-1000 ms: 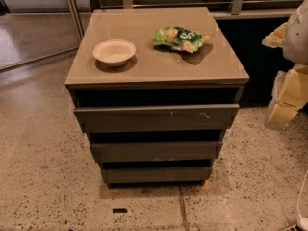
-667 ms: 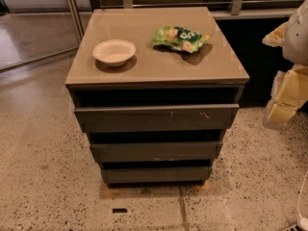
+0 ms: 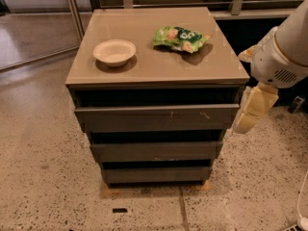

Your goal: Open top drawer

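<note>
The top drawer is the widest dark grey, handleless front of a low cabinet, with two small pale scratch marks right of centre. A dark gap shows between it and the cabinet's tan top. My gripper, pale yellow below a white arm, hangs just off the drawer's right end at about its height. It holds nothing that I can see.
A white bowl and a green snack bag lie on the cabinet top. Two narrower grey drawers sit below the top one. A railing runs behind, a metal pole stands back left, and the floor is speckled.
My arm and gripper have moved left, from well to the right of the cabinet to right beside the top drawer's right end. The cabinet and the things on it have not moved.
</note>
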### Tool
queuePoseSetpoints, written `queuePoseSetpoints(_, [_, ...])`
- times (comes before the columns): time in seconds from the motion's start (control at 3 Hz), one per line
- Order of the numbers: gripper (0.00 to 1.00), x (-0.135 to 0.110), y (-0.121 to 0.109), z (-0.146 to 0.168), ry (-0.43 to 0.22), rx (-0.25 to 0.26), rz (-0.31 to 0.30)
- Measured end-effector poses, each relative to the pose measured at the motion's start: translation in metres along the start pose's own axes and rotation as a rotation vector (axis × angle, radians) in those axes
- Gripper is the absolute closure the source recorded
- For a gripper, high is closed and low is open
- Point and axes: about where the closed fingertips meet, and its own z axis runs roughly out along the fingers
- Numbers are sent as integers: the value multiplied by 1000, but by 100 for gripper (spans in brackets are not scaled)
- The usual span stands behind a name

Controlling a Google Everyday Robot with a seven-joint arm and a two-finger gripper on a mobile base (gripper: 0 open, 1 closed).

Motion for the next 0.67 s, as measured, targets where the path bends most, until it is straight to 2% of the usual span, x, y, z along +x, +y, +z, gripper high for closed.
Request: queuePoseSetpoints(0.67, [0,-22,-8,88,-37,-54,-43])
